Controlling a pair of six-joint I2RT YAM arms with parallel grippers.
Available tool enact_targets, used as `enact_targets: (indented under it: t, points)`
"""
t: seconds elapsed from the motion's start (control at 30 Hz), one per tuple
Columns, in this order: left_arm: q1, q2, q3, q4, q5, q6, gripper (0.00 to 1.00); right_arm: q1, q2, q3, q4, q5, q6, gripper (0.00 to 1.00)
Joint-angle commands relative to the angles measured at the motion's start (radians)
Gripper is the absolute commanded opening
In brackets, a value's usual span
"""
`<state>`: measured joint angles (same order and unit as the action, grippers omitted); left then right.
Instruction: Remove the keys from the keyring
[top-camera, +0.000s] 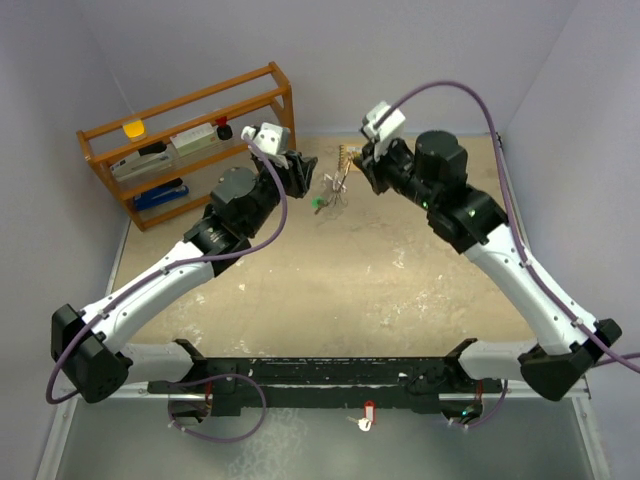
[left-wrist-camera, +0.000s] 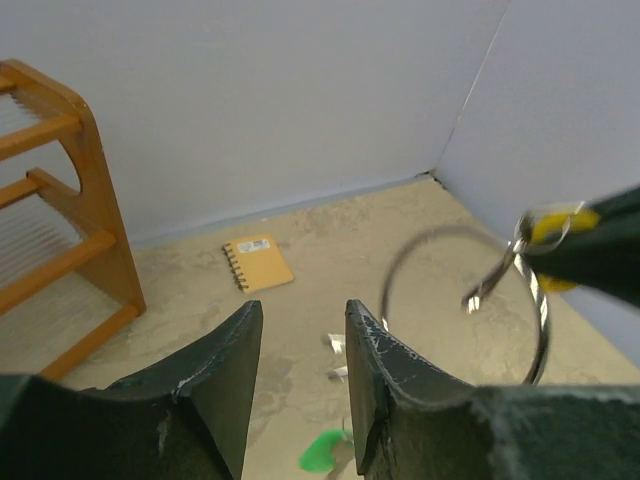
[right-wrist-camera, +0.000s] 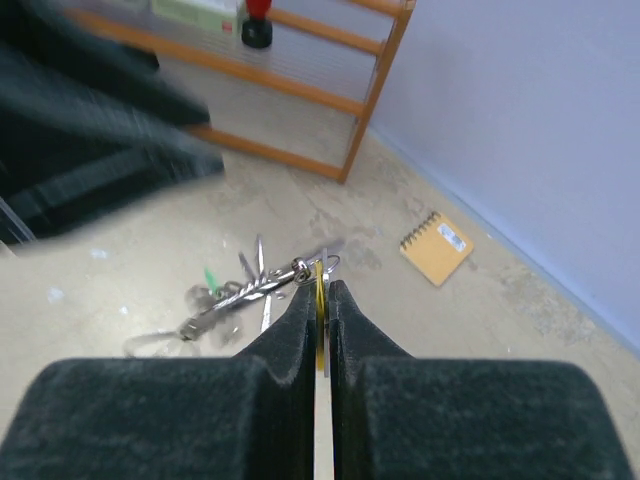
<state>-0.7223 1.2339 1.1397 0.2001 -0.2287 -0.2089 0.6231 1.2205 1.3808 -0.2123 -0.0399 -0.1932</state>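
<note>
My right gripper (top-camera: 368, 172) is shut on the brass-gold key (right-wrist-camera: 320, 305), whose thin yellow edge shows between the fingertips (right-wrist-camera: 300, 300). The keyring (top-camera: 334, 186), a cluster of thin silver wire loops (right-wrist-camera: 238, 296), hangs from that key high above the table. The green key (top-camera: 317, 204) dangles at its lower left and also shows in the right wrist view (right-wrist-camera: 210, 278). My left gripper (top-camera: 300, 170) is open and empty beside the ring. In the left wrist view its gripper (left-wrist-camera: 303, 315) has one large loop (left-wrist-camera: 463, 300) just right of the right finger (left-wrist-camera: 385, 360), with the green key (left-wrist-camera: 322, 452) below.
A tan spiral notebook (top-camera: 346, 155) lies at the back, behind the ring (left-wrist-camera: 258, 262) (right-wrist-camera: 437, 247). A wooden rack (top-camera: 185, 140) with small items stands at the back left. A red-and-white tag (top-camera: 368, 415) lies by the near edge. White walls enclose the table.
</note>
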Motion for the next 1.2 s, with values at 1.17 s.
enact_targets:
  t: [1.17]
  points:
    - [-0.003, 0.017, -0.136, 0.431, 0.187, -0.069, 0.32, 0.113, 0.139, 0.417, -0.405, 0.232, 0.042, 0.00]
